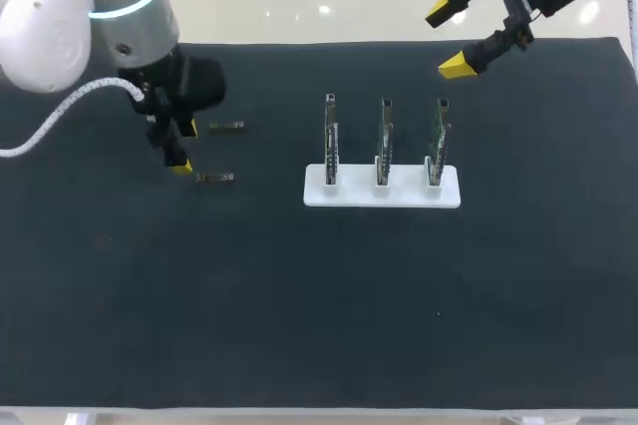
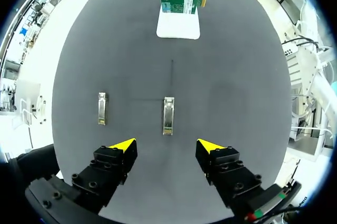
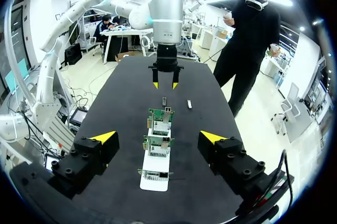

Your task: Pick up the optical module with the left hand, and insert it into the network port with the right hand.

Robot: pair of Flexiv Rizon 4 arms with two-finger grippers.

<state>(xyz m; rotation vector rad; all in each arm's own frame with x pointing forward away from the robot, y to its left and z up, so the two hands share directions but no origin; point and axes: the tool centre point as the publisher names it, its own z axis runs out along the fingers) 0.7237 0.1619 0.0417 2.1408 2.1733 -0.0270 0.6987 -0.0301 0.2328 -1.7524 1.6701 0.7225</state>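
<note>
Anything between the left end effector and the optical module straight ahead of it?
Nothing: the left wrist view shows only bare black mat between the left end effector and that optical module.

We are looking down on a table (image 1: 319, 345) that is wearing a dark, almost black mat (image 1: 498, 275) across its whole top. A pale white edge (image 1: 319, 416) is showing along its near side. Light is falling evenly over the mat.
</note>
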